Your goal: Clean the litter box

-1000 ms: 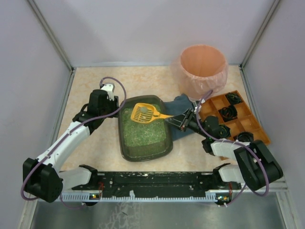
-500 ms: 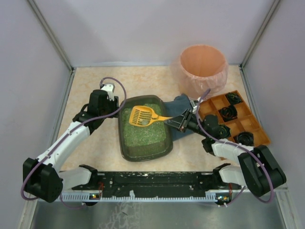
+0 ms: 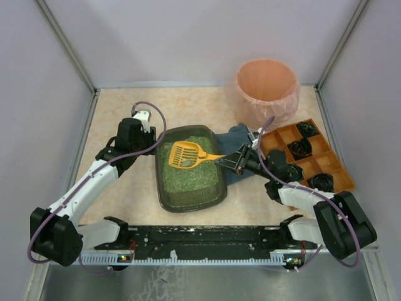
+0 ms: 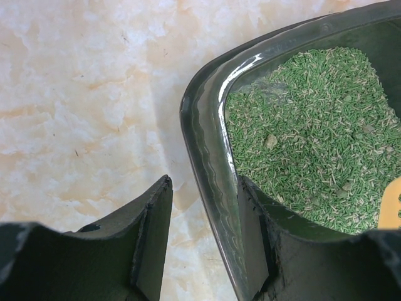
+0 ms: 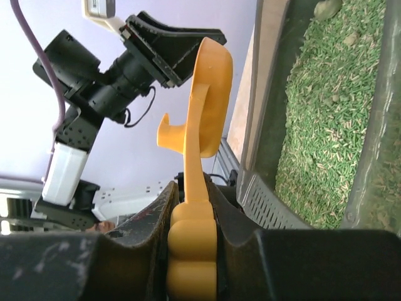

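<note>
The litter box (image 3: 191,169), a dark rounded tray filled with green granules, lies on the pale marbled surface (image 3: 119,106) just left of centre in the top view, its long side running from the upper middle down toward the arm bases. The left pincer (image 3: 153,147) sits at the box's upper left corner. In the left wrist view this pincer (image 4: 203,185) stands astride the glossy rim (image 4: 210,135), with one finger (image 4: 153,244) outside and the other (image 4: 254,244) inside against the wall. The jaws are parted, and a strip of bare surface shows between the outer finger and the rim, so it is released rather than clamped. The right pincer (image 3: 233,161) reaches in from the right of the frame, just past the box's right edge, and is clenched on the handle of a yellow-orange slotted scoop (image 3: 187,153). The scoop's head hangs over the upper part of the litter with a small pale grey-green lump on it. In the right wrist view the scoop (image 5: 203,113) is seen edge-on, rising from between the closed fingers (image 5: 153,219), with the litter at the right of the frame. A blue cloth (image 3: 237,139) lies beside the box's upper right, partly under the right arm. A round pink-lined bin (image 3: 267,88) stands in the upper right. An orange compartmented tray (image 3: 326,164) with dark items sits at the right edge.
</note>
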